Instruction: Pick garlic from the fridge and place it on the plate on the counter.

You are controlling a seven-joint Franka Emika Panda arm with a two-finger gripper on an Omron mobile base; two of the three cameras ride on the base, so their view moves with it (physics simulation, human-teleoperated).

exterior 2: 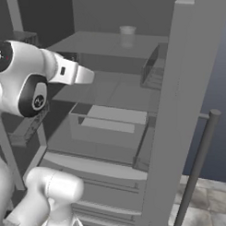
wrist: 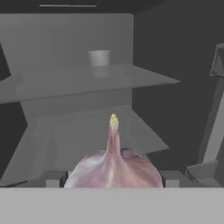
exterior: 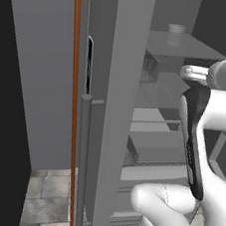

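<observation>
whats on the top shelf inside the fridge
One translucent grey cup stands on the top shelf of the fridge. The shelf's left end is just clear of the robot arm.

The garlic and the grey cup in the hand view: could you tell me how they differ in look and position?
The garlic is a rounded whitish-pink bulb with a pointed, yellowish tip; the cup is a plain, translucent grey cylinder. The garlic sits close up between the finger tips, while the cup stands far back on an upper shelf of the fridge. Both stand upright.
</observation>
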